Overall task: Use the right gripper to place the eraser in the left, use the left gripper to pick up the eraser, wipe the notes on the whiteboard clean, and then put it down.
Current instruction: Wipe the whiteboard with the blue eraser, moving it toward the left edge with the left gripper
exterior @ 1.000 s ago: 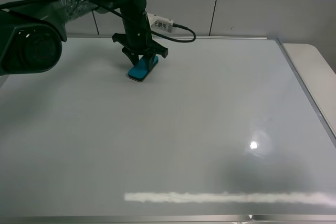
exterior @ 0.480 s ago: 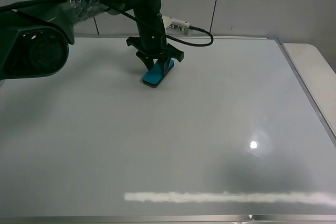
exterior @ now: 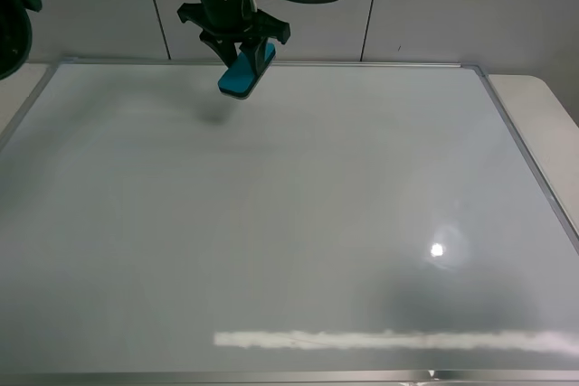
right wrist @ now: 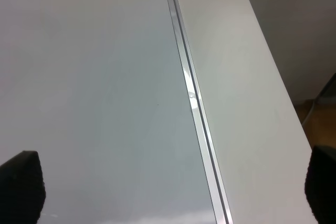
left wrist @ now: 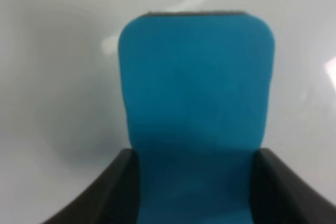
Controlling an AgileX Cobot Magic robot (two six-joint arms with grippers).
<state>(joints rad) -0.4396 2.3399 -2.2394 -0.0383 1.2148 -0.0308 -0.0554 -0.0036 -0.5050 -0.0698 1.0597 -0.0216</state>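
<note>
Exterior high view: your left hand (exterior: 242, 53), black and two-fingered, with a white label and black cable behind it, is clenched on the small teal oblong eraser (exterior: 245, 72) with its thin dark bottom layer. The eraser hangs tilted below the fingers, lifted clear of the large glossy white whiteboard (exterior: 298, 214) with its thin silver frame, over the board's far edge. A faint shadow lies on the board just below and left of the hand. No red notes can be made out anywhere on the board, so I judge the wiping done and the put-down outstanding. Risk: releasing from this height and tilt would let the eraser drop on its edge, bounce or slide past the far frame. Lower it and level it first.

Left wrist view: the eraser (left wrist: 195, 114) fills the frame, held between the two dark fingers (left wrist: 102, 195) at its near end. The grip is on one end only; a quick swing could pivot the block.

Right wrist view: your right hand (right wrist: 168, 192) stands released and empty, fingertips wide apart over the silver frame and the pale worktop (right wrist: 236, 77) beside it, well clear of the eraser.
</note>
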